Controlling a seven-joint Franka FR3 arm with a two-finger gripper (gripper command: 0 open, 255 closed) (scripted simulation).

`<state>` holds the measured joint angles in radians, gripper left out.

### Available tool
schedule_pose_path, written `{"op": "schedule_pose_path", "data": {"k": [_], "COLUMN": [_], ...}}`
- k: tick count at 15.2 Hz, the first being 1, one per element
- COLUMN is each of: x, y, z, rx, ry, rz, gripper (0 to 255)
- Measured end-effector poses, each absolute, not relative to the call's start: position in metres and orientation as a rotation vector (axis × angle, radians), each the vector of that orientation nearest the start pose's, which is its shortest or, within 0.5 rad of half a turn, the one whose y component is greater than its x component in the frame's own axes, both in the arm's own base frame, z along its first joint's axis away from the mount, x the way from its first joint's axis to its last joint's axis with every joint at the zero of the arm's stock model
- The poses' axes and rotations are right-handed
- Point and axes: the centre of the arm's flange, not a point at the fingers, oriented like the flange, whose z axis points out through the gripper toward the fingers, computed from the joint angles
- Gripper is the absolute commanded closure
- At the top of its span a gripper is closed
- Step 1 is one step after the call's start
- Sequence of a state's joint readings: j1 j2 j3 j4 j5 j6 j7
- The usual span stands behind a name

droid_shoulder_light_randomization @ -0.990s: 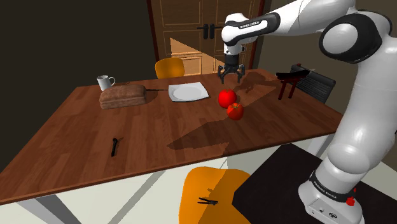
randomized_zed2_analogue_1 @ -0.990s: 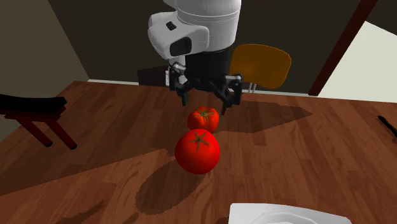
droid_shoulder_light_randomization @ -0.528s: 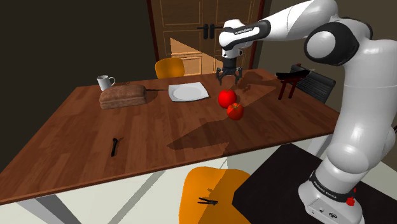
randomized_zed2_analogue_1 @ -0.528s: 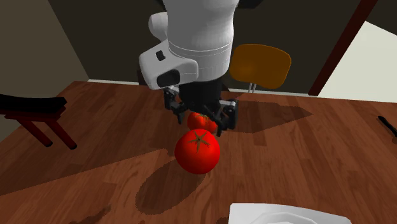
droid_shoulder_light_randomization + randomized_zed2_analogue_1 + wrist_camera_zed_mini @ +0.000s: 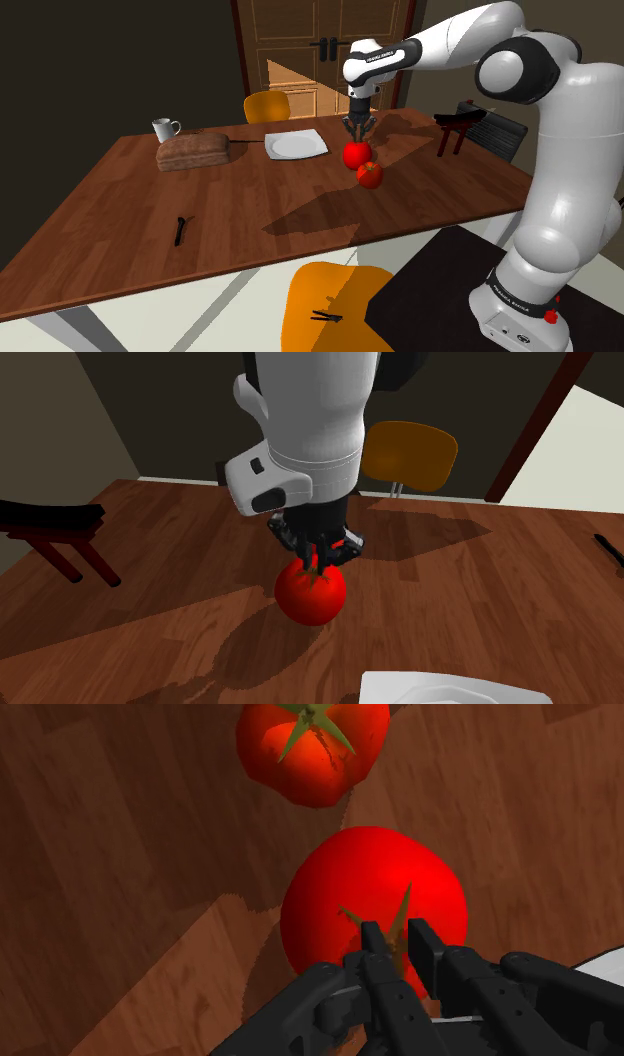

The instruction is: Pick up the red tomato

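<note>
Two tomatoes lie close together on the wooden table (image 5: pixel 150 210). The bright red tomato (image 5: pixel 355 156) (image 5: pixel 311 595) (image 5: pixel 375 899) is the one nearer the plate, and a duller orange-red tomato (image 5: pixel 370 175) (image 5: pixel 312 749) sits beside it. My black gripper (image 5: pixel 357 134) (image 5: pixel 316 560) (image 5: pixel 398 942) points straight down onto the top of the bright tomato. Its fingers (image 5: pixel 372 944) are drawn almost together, pinching the green stalk at the crown. The tomato rests on the table.
A white plate (image 5: pixel 295 145) (image 5: pixel 440 687), a brown loaf (image 5: pixel 192 152) and a white mug (image 5: pixel 164 129) stand toward the shoulder view's left. A black utensil (image 5: pixel 179 230) lies nearer the front. A dark red stand (image 5: pixel 456 130) sits at the right. Orange chairs (image 5: pixel 267 106) (image 5: pixel 330 305) flank the table.
The gripper has come down from above the tomatoes onto the bright one, and its fingers have gone from wide apart to nearly together on the stalk.
</note>
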<state>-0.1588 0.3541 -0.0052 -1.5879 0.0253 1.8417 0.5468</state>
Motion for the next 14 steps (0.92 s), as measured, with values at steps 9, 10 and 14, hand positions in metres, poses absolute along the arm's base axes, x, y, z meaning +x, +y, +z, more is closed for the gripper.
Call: {"op": "schedule_pose_path", "data": {"k": [9, 10, 14], "x": [0.643, 0.643, 0.644], "y": [-0.105, -0.104, -0.105], "z": [0.429, 0.434, 0.454], "rx": [-2.935, -2.934, -2.934], "ry": [1.102, 1.102, 1.102], "rz": [0.161, 0.161, 0.161], "gripper": [255, 255, 255]}}
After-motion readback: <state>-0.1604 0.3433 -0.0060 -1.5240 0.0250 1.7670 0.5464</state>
